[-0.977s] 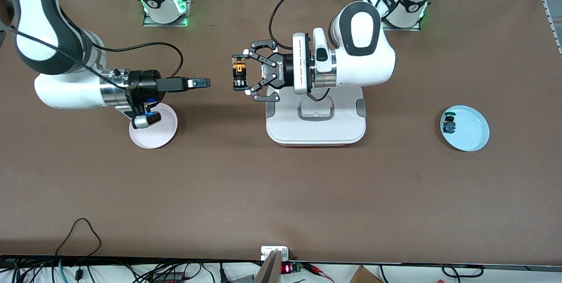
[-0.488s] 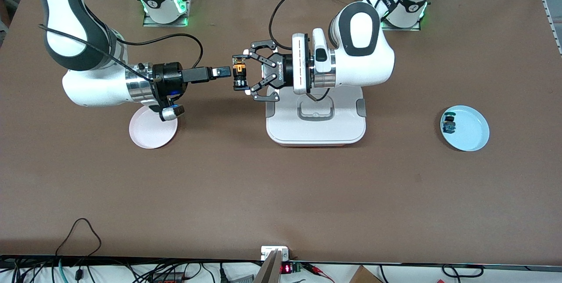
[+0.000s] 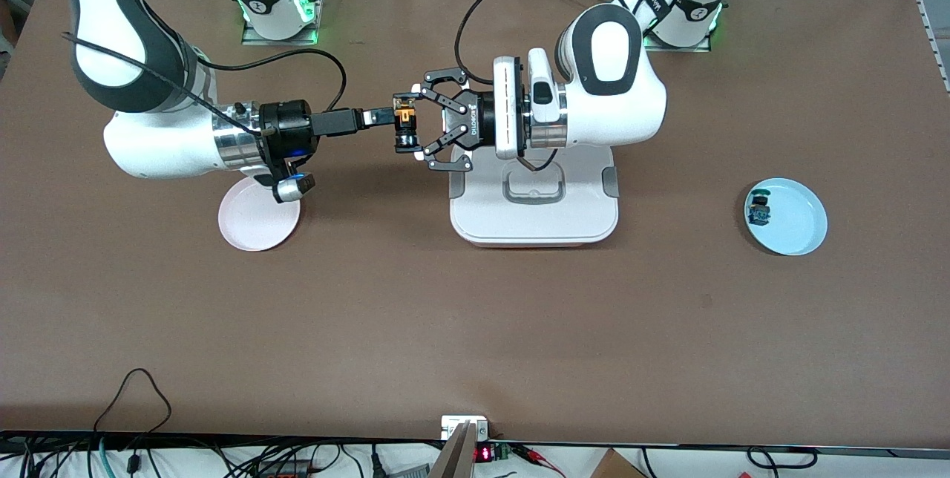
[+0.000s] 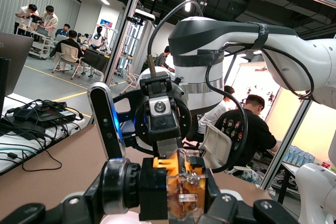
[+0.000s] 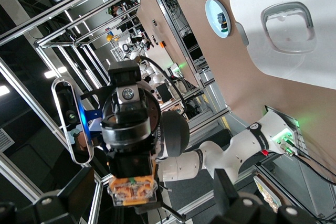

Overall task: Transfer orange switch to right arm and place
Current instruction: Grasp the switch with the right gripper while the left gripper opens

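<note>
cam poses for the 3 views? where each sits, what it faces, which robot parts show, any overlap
Front: high across the table, facing both bases; shows both arms, left gripper shut on the orange switch, right gripper open at it.
Left wrist: on the left arm, faces the right gripper; own fingers show.
Right wrist: on the right arm, faces the left gripper; own fingers show.
Shared: the switch, in all three.
</note>
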### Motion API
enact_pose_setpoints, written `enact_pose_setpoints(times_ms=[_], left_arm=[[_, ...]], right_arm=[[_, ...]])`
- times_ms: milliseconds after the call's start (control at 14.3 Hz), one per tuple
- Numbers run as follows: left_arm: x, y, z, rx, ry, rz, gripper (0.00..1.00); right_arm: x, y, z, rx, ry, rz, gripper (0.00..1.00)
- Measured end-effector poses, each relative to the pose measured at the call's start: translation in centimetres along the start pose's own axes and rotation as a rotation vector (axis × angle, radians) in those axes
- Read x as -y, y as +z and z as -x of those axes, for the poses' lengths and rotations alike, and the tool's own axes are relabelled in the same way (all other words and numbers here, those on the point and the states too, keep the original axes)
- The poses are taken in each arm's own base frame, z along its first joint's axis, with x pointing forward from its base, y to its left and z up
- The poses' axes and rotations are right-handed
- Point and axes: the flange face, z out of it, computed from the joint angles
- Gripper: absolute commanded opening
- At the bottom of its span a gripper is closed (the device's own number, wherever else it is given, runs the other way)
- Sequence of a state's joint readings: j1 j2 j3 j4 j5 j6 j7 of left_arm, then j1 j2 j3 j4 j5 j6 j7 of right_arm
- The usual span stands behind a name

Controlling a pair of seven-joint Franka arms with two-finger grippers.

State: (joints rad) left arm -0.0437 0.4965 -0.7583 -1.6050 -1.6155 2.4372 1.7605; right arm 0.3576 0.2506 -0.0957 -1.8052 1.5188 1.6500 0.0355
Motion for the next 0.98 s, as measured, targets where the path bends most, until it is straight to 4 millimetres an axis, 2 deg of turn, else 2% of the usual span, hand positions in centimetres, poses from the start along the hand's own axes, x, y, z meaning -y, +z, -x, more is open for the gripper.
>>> enact_pose_setpoints(times_ms=[349,419,558,698,837,977], left_arm=[[0.0,0.0,0.1,0.001,-0.001,0.0,0.0],[0.0,0.0,0.1,0.001,-0.001,0.0,0.0],[0.0,0.0,0.1,0.002,-0.001,0.0,0.0],[0.0,0.0,0.2,0.003,-0.003,0.001,0.0],[0.0,0.1,0.6,0.009,-0.006,0.001,0.0],[-0.1,0.1,1.0,0.011,-0.013,0.003,0.01]], right_arm=[[0.0,1.6,0.1,-0.01,-0.003,0.011,1.0],[0.0,1.8,0.1,-0.01,-0.003,0.013,0.97],[0.0,1.8,0.1,-0.013,-0.003,0.013,0.75],[0.0,1.8,0.0,-0.015,-0.003,0.013,0.38],[0.2,1.7,0.1,-0.018,-0.006,0.004,0.22],[0.5,1.5,0.1,-0.021,-0.014,0.002,0.13]])
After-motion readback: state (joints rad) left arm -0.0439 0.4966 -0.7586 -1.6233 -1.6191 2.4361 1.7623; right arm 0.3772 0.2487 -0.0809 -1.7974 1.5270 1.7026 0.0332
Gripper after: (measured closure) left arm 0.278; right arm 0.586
